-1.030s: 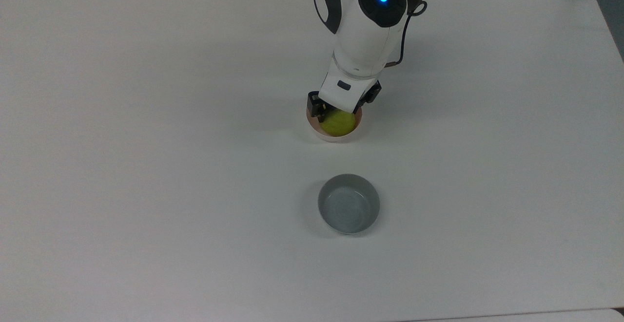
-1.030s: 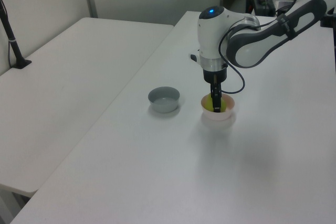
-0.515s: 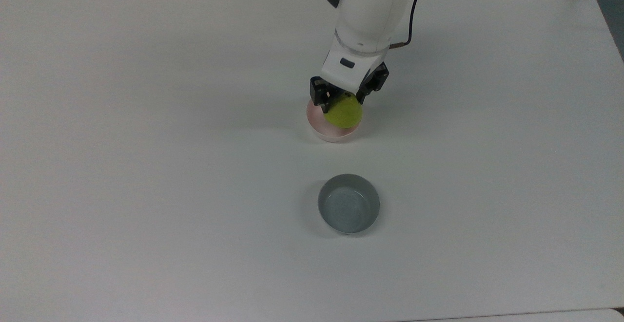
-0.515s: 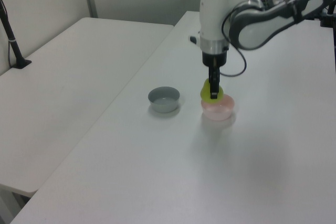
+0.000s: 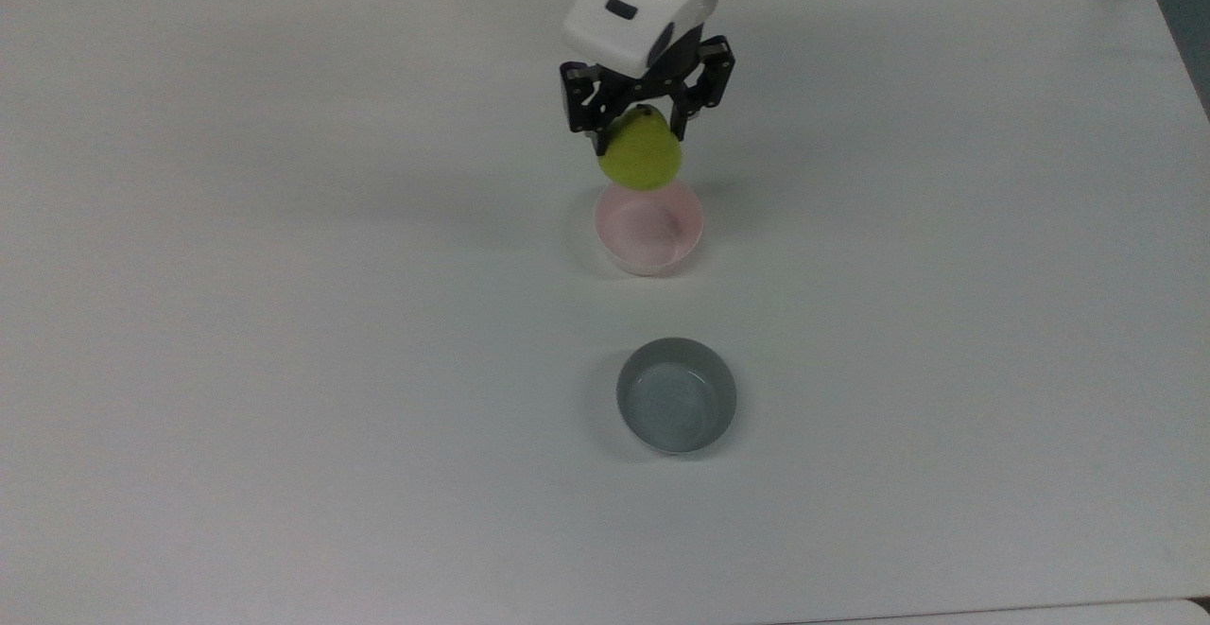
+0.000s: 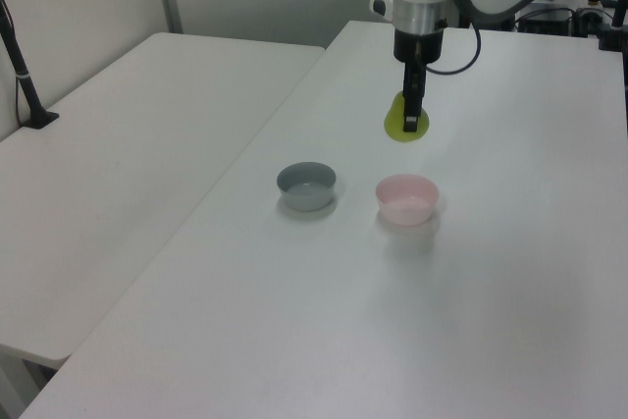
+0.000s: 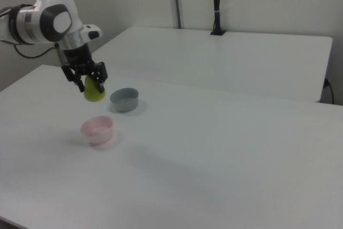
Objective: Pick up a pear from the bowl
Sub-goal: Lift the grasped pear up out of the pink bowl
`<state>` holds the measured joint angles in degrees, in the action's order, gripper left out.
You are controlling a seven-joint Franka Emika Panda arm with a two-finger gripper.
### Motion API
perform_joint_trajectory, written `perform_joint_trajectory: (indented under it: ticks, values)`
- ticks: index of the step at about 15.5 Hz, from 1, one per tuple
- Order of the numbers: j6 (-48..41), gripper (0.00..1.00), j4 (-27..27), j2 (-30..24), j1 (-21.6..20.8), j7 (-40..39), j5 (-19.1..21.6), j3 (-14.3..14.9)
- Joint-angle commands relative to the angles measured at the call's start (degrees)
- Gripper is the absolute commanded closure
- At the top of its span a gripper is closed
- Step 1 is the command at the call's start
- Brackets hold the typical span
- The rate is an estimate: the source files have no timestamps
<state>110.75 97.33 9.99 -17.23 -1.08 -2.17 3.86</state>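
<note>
I have the small yellow-green pear [image 5: 641,158] held in my black two-finger gripper [image 5: 643,130]. The two fingers are closed in on the top part of the fruit, one on each side, and the fat round bottom hangs down below them. I think that is a good way to hold it, because the top is thinner and fits between the fingers.

The pear is up in the air, well above the little round pale pink bowl [image 5: 648,228]. In the left view the pear [image 6: 406,124] hangs high over the white table and the pink bowl [image 6: 407,199] sits below with nothing inside. In the right view the pear [image 7: 94,91] is also clear of the pink bowl [image 7: 97,129]. So I judge the picking-up part is done, as the fruit is out and the bowl stayed where it stood.

Near the pink bowl sits a round grey bowl [image 5: 676,407], a bit bigger, also with nothing in it. The two bowls are apart and do not touch.

The big white table [image 5: 284,322] is flat and smooth, with a soft shine. Another white table [image 7: 225,57] stands beside it, with a black pole [image 7: 216,4] standing at its far edge. Plain pale walls are behind.
</note>
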Motion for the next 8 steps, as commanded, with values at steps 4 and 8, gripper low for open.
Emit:
perform_joint_trajectory:
  ticks: [4, 8]
  values:
    - [-2.64, 0.73, 0.85, -3.75, 17.48, -6.03, 1.20, -4.03]
    - [-1.94, 0.72, 0.85, -2.61, 18.29, -7.89, 1.46, -3.07]
